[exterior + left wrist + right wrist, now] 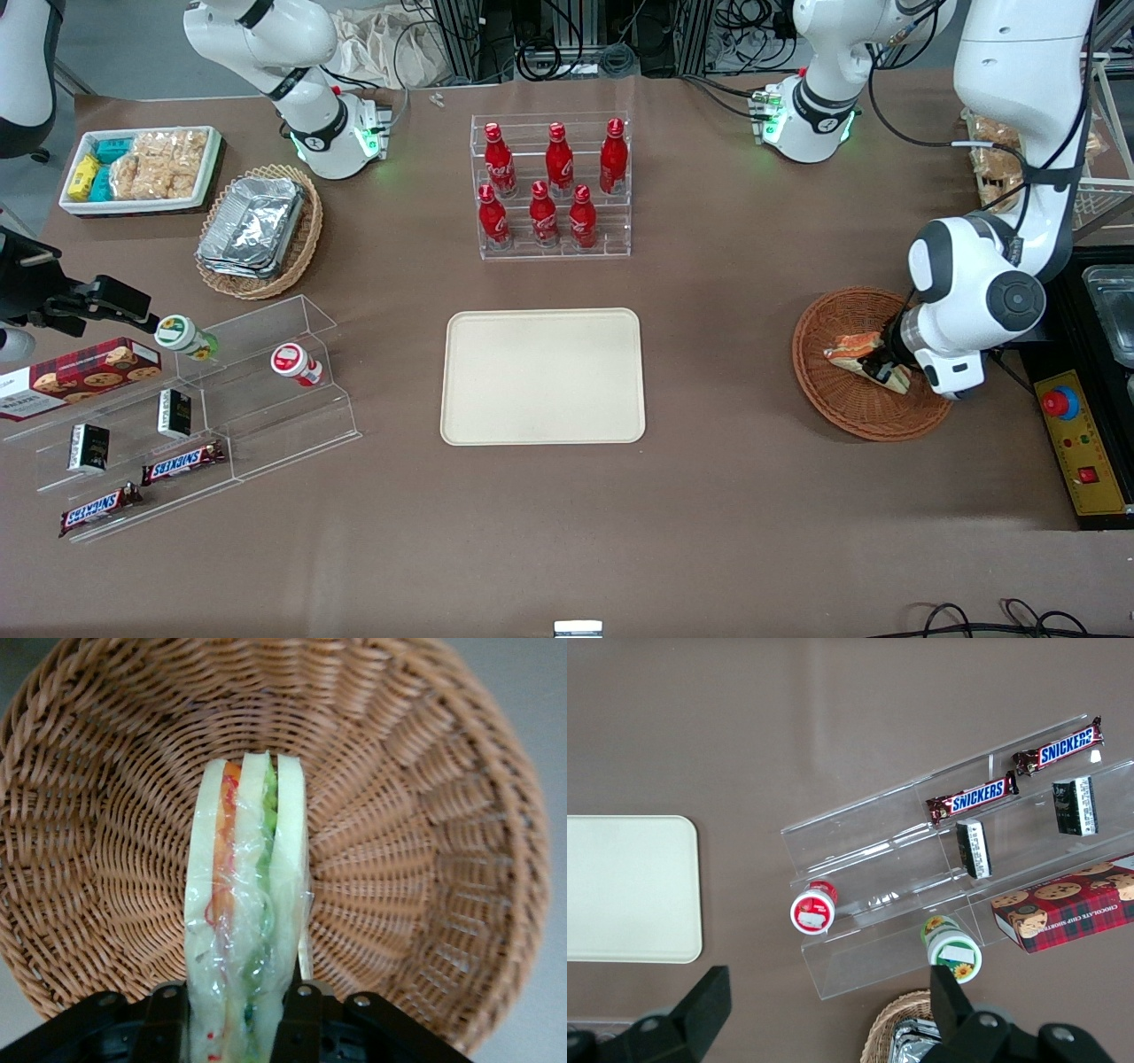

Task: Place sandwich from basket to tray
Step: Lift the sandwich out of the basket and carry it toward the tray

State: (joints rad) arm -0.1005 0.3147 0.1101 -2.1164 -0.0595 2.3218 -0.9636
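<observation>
Sandwich [246,904] wrapped in clear film stands on edge inside the round reddish-brown wicker basket [833,390], its pale bread slices sandwiching an orange layer and a green layer. In the left wrist view the claw [233,1028] is closed onto the wide end of the wedge, one black finger pressed against each bread face, with the pointed end reaching toward the basket's wall. From the front the claw [883,365] is down inside the basket, under the working arm's white wrist, and the sandwich [858,348] pokes out from it toward the tray; whether the wedge rests on the weave or is just clear of it cannot be told.

The basket sits on the brown surface [726,496] toward the working arm's end. The cream tray [543,376] lies flat near the middle of the surface, well apart from the basket. Farther from the front camera than the tray stands a clear rack of red bottles [551,188]. Toward the parked arm's end are a tan oval basket with foil containers [257,229], a white bin of snack packets [140,168], and a stepped clear display [190,416] carrying Snickers bars [182,462], a cookie box [80,376] and two small jars.
</observation>
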